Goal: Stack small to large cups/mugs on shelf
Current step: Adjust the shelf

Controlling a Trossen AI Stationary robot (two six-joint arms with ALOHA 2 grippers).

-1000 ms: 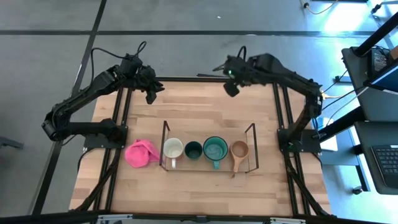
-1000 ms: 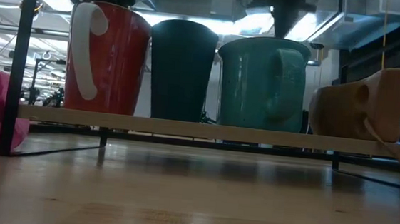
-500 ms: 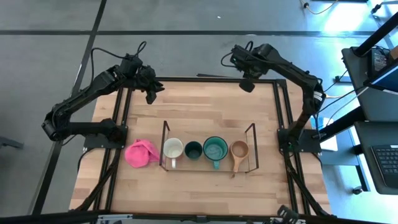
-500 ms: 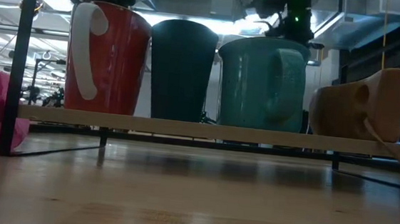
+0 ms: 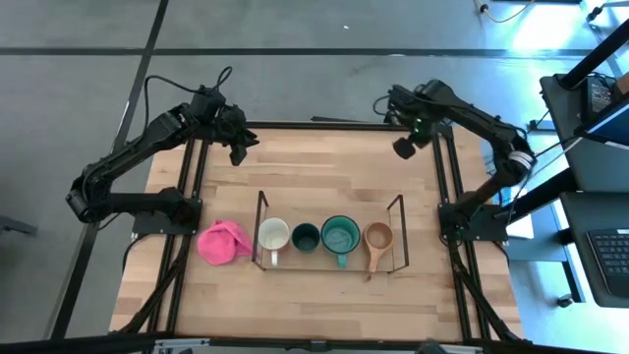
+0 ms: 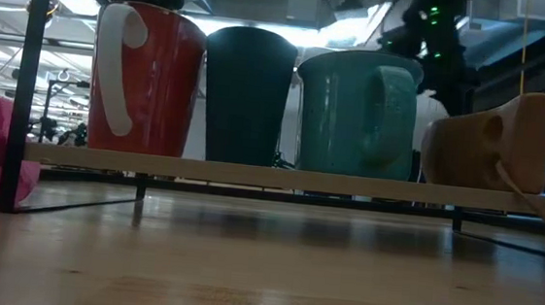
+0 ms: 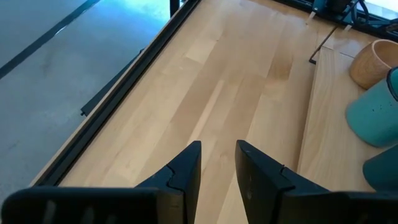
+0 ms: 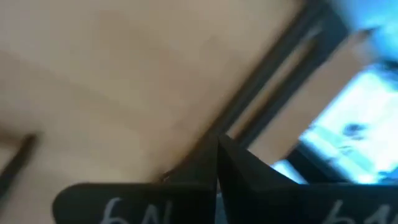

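Observation:
Four cups stand side by side, bottoms on the wire shelf (image 5: 329, 264): a white-rimmed mug (image 5: 273, 236) with a red-brown side (image 6: 142, 79), a small dark green cup (image 5: 306, 237), a larger teal mug (image 5: 340, 235) and a tan wooden long-handled cup (image 5: 378, 237). My left gripper (image 5: 239, 153) hangs over the table's far left corner, open, with nothing between its fingers (image 7: 217, 167). My right gripper (image 5: 403, 148) hangs over the far right corner, shut and empty (image 8: 217, 155). Both are well clear of the shelf.
A pink lumpy cloth (image 5: 223, 242) lies on the table just left of the shelf. The black metal frame (image 5: 447, 177) edges the wooden table. Bare wood stretches between the shelf and the far edge (image 5: 324, 162) and along the near side (image 5: 324, 305).
My right gripper has swung from over the far middle of the table toward the right edge and down, tipping to point more steeply downward, and has stayed shut. The cups and the shelf have not moved.

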